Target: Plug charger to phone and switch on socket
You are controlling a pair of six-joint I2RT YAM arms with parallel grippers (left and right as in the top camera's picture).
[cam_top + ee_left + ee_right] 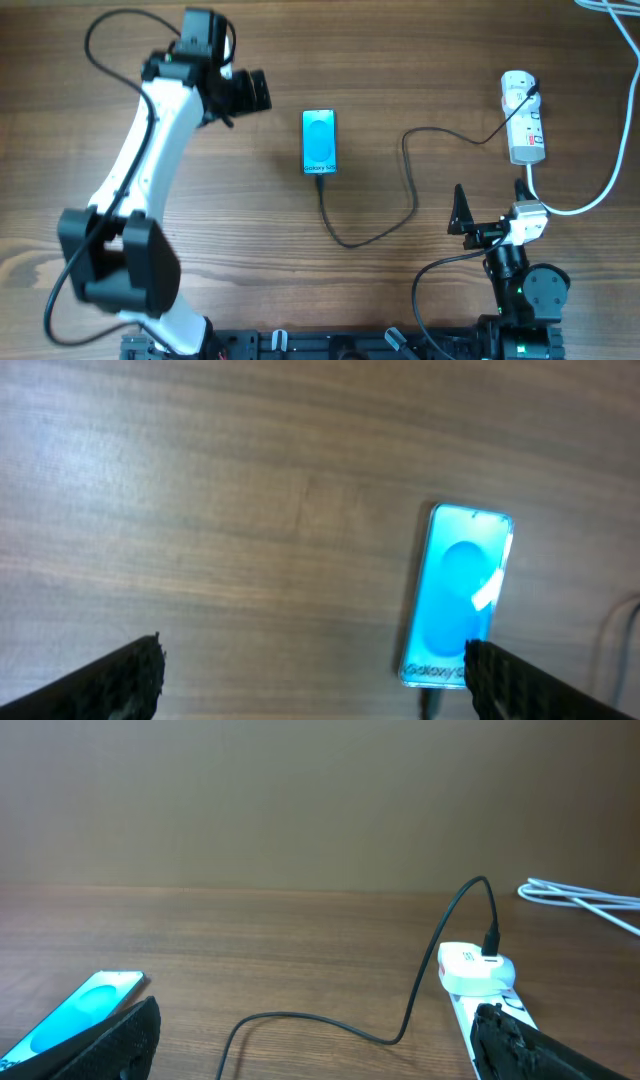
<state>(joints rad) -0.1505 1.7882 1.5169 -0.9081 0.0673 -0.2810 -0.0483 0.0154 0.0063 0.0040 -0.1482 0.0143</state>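
Observation:
The phone (319, 141) lies flat mid-table, cyan screen up, "Galaxy S25" text at its near edge. The thin black charger cable (385, 222) runs from the phone's near end in a loop to the white socket strip (524, 118) at the right, where its white plug sits in the far end. My left gripper (258, 90) is open and empty, left of and beyond the phone; the left wrist view shows the phone (455, 595) between and ahead of its fingers (315, 680). My right gripper (462, 212) is open and empty, near the strip (478, 972), with the cable (420, 1000) in front.
A thick white cable (610, 180) runs from the strip's near end round the right edge to the far right corner. The right arm base (520, 290) stands at the front right. The left arm (150, 170) spans the left side of the wooden table.

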